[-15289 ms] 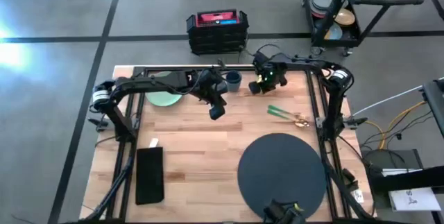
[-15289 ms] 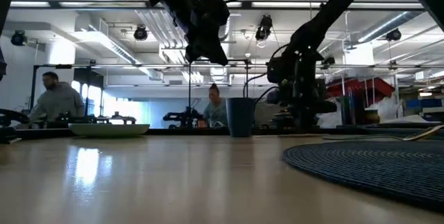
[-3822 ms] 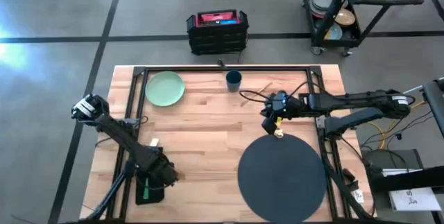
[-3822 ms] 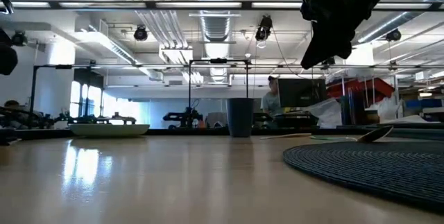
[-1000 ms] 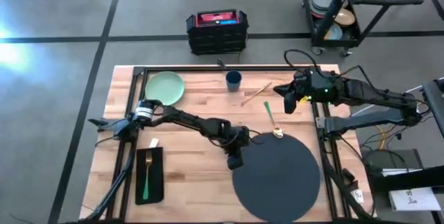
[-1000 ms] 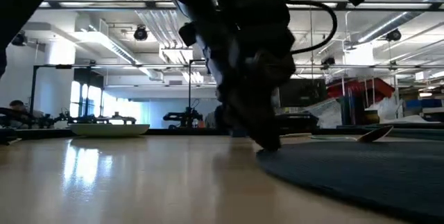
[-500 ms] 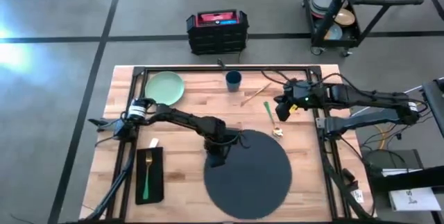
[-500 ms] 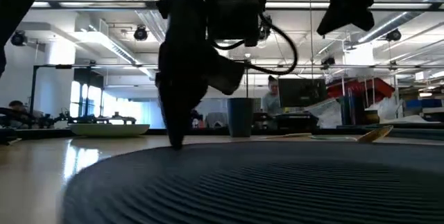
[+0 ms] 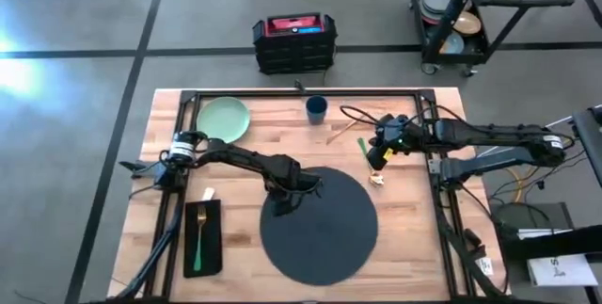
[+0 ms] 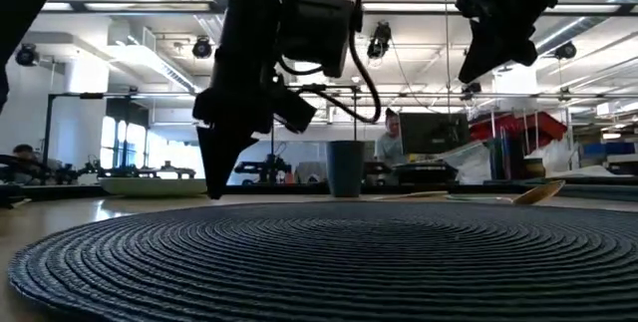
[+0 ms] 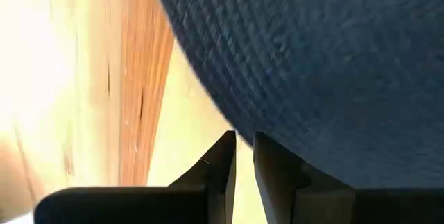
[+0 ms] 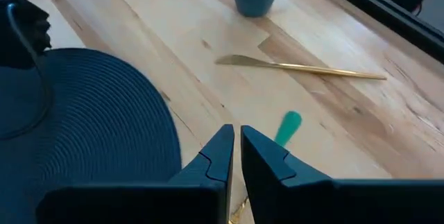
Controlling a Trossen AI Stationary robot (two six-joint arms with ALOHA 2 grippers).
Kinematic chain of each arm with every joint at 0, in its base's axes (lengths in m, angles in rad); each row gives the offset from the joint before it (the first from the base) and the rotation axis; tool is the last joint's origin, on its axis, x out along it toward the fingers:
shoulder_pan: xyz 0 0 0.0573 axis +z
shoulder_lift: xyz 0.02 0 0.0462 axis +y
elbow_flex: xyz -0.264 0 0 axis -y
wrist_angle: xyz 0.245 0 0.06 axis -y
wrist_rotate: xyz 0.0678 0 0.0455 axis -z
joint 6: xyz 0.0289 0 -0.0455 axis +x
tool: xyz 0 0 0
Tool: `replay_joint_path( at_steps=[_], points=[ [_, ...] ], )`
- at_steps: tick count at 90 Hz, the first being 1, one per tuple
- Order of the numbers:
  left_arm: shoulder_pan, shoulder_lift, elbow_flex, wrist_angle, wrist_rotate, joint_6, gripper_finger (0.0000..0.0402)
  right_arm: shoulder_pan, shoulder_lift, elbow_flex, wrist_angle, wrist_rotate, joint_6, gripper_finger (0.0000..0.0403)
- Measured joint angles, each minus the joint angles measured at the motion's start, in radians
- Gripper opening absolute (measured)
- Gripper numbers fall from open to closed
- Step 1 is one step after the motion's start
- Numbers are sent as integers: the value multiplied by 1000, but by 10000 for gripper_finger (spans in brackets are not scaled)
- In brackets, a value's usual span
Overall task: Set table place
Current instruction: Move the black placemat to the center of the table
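The dark round placemat (image 9: 320, 224) lies flat in the middle of the table. My left gripper (image 9: 279, 202) stands shut on its far left rim. My right gripper (image 9: 374, 161) hangs shut and empty in the air over the green-handled gold spoon (image 9: 363, 150), which lies on the wood just right of the mat. A gold knife (image 12: 298, 66) lies beyond the spoon, near the blue cup (image 9: 317, 109). The pale green plate (image 9: 224, 119) sits at the far left. The black napkin (image 9: 202, 238) lies near left with a green-handled fork (image 9: 198, 238) on it. My left gripper comes down steeply from above onto the placemat's far left rim (image 11: 229, 123). Its shut fingertips (image 11: 274, 165) straddle the edge, one over the mat, one over bare wood. Whether they press on the rim or nip it, I cannot tell. The mat lies flat on the table.
Black frame rails (image 9: 301, 92) run along the far edge and both sides of the table. A black and red case (image 9: 294, 42) and a cart of dishes (image 9: 456, 12) stand on the floor behind. People (image 10: 394, 138) show in the room beyond.
My left gripper has gone toward the table's left edge and a little toward the far edge. The placemat has slid flat with it from the near right to the middle of the table. My right gripper has moved a little left, down over the spoon.
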Motion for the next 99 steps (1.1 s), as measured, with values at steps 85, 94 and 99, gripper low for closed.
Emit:
replay_joint_path(
  at_steps=[85, 94, 99],
  points=[
    [-56, -41, -123, 754, 363, 34, 30, 0, 0, 0, 4, 1, 19, 14],
    [-55, -34, -181, 793, 379, -6, 15, 0, 0, 0, 3, 1, 19, 14],
    [-53, -39, -211, 796, 397, -23, 6, 0, 0, -1, 3, 1, 19, 14]
  ],
)
